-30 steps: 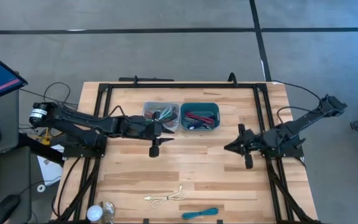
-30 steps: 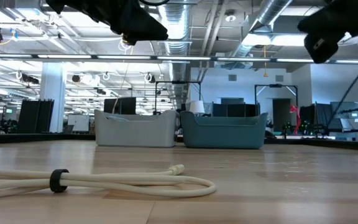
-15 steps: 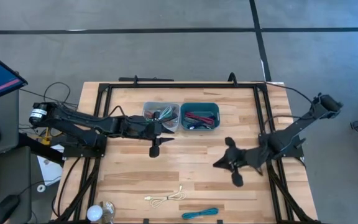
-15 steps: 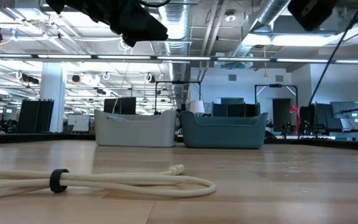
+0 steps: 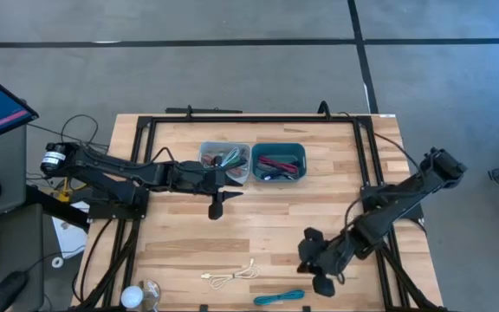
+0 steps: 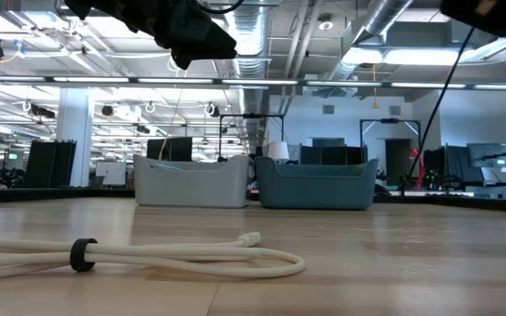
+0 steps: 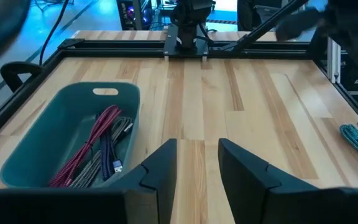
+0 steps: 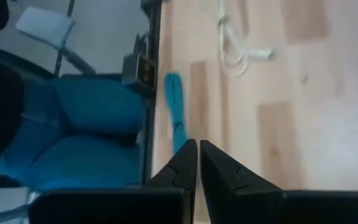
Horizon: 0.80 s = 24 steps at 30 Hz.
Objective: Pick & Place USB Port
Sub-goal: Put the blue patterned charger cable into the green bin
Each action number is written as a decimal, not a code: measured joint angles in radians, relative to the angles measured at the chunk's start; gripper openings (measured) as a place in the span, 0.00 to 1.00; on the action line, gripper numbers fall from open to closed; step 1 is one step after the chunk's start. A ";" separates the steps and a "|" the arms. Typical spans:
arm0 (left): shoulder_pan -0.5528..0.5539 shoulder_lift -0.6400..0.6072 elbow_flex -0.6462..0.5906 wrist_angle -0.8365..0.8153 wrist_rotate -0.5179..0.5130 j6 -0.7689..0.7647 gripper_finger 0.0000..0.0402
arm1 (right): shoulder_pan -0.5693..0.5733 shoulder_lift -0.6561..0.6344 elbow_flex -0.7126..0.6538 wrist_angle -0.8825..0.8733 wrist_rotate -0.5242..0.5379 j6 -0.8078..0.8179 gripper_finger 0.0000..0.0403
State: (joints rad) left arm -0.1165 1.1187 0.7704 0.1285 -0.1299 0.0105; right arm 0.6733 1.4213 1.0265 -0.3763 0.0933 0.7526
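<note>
At the counter's near edge lie two coiled cables: the teal cable (image 5: pixel 279 297) and, just beside it toward my left side, the white cable (image 5: pixel 230 276), whose cream loop with its dark tie fills the foreground of the low view (image 6: pixel 130 255). My right claw (image 5: pixel 312 264) hangs well above that near part of the wooden counter (image 5: pixel 258 221), close to the teal cable, with its two fingers pressed together and nothing between them; past its fingertips (image 8: pixel 188 163) I see the teal cable (image 8: pixel 176 106) running along the counter edge and the white one farther off (image 8: pixel 232 43). Farther back, my left claw (image 5: pixel 217 176) hovers above and in front of the grey bin (image 5: pixel 224 162), fingers parted and holding nothing. Just beside that stands the teal bin (image 5: pixel 277 163), touching the grey one, with red and dark cables heaped inside (image 7: pixel 101 146).
</note>
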 joint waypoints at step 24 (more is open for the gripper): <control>0.000 0.000 0.000 -0.002 0.000 0.000 0.29 | 0.019 0.384 0.064 0.039 -0.253 0.225 0.29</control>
State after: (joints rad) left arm -0.1165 1.1191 0.7704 0.1262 -0.1299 0.0105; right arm 0.6926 1.8050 1.0901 -0.3376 -0.1593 0.9773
